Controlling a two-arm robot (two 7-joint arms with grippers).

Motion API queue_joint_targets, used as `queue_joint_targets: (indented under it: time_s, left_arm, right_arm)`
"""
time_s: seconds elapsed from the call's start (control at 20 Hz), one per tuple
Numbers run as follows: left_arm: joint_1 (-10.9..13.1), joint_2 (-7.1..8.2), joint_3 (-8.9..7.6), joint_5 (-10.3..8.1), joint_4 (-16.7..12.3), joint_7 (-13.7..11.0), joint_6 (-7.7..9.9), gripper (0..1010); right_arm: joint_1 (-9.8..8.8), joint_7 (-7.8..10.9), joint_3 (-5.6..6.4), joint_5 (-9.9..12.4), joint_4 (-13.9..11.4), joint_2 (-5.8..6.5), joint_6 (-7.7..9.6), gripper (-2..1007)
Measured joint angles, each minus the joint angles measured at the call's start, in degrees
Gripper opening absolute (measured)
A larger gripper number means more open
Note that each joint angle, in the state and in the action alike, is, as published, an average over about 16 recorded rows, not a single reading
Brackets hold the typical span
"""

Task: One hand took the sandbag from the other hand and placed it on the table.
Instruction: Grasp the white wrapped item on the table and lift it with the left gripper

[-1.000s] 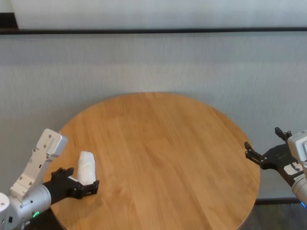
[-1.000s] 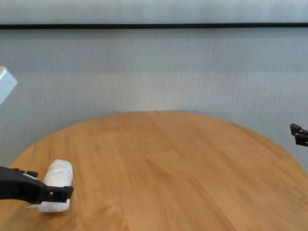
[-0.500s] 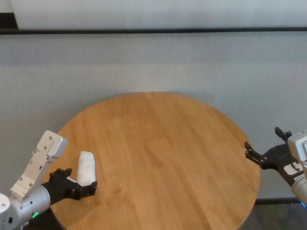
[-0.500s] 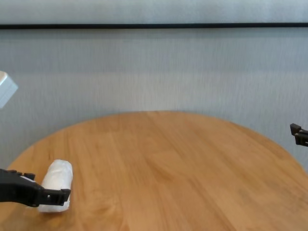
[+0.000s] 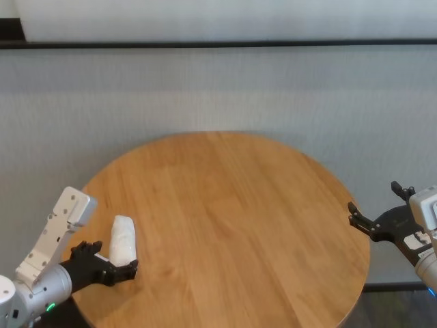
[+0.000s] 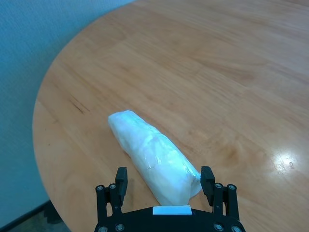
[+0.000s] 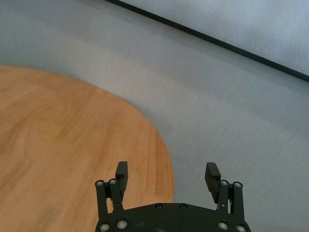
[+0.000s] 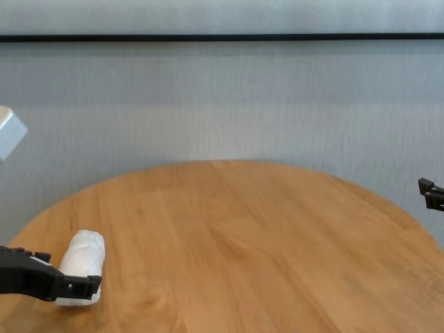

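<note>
From the head view, a white bag point(image 5: 123, 238) lies flat on the round wooden table point(image 5: 232, 225), close to the table's left edge. The left gripper point(image 5: 113, 268) is at the near end of the bag, with its fingers spread wide, one on each side. The right gripper point(image 5: 372, 222) waits off the right edge of the table, well away from the bag, and its fingers are wide apart too.

From the left wrist view, the bag point(image 6: 154, 157) rests on the table point(image 6: 231, 72). The left gripper point(image 6: 166, 186) has its two fingers on either side of the bag's near end. I cannot tell if they touch it.

From the right wrist view, the right gripper point(image 7: 167, 177) is spread wide and holds nothing. It hangs past the table point(image 7: 63, 130) edge.

From the chest view, the bag point(image 8: 81, 267) sits on the table point(image 8: 263, 243) at the left. The left gripper point(image 8: 52, 281) is low beside it. Only a tip of the right gripper point(image 8: 430, 194) shows at the right edge.
</note>
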Motion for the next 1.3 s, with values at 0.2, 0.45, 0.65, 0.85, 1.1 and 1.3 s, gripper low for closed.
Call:
queue_joint_targets:
  time_s: [0.2,0.45,0.65,0.85,1.1,1.3]
  left_arm:
    - [-0.1,-0.37,-0.16,0.56,0.5,-0.3,-0.21,1000]
    - [-0.3,-0.84,-0.31,1.39,1.2,-0.7,-0.61,1000]
    - [-0.5,-1.24,-0.37,2.16,1.8,-1.0,-0.96,1000]
    - [-0.8,-1.63,-0.44,2.89,2.3,-1.2,-1.21,1000]
    - [-1.1,-2.05,-0.55,3.79,2.9,-1.5,-1.15,1000]
    - [-1.3,-2.35,-0.67,4.56,3.2,-1.5,-0.95,1000]
  right_arm:
    - [0.0,0.0,0.0,0.0,0.0,0.0,0.0,1007]
    - [0.0,0.0,0.0,0.0,0.0,0.0,0.0,1007]
    - [0.0,0.0,0.0,0.0,0.0,0.0,0.0,1007]
    - [0.0,0.0,0.0,0.0,0.0,0.0,0.0,1007]
    - [0.0,0.0,0.0,0.0,0.0,0.0,0.0,1007]
    - [0.0,0.0,0.0,0.0,0.0,0.0,0.0,1006]
